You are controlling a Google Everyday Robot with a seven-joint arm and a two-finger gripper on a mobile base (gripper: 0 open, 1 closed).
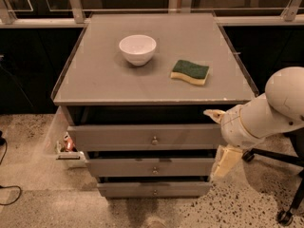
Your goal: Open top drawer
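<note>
The top drawer (pixel 142 137) is the uppermost grey front under the cabinet top, with a small round metal knob (pixel 154 140) at its centre. It stands pulled out a little, with a dark gap above it. My gripper (pixel 219 141) is at the end of the white arm at the right, beside the drawer's right end. One cream finger (pixel 214 114) points left at the level of the drawer's upper edge and the other (pixel 225 160) hangs down beside the middle drawer. It holds nothing.
Two more grey drawers with knobs sit below, the middle drawer (pixel 152 167) and the bottom drawer (pixel 153 189). On the cabinet top (pixel 95 80) stand a white bowl (pixel 137 49) and a green-and-yellow sponge (pixel 190 72). A small bin with items (pixel 66 146) sits left. Chair legs (pixel 280 184) are right.
</note>
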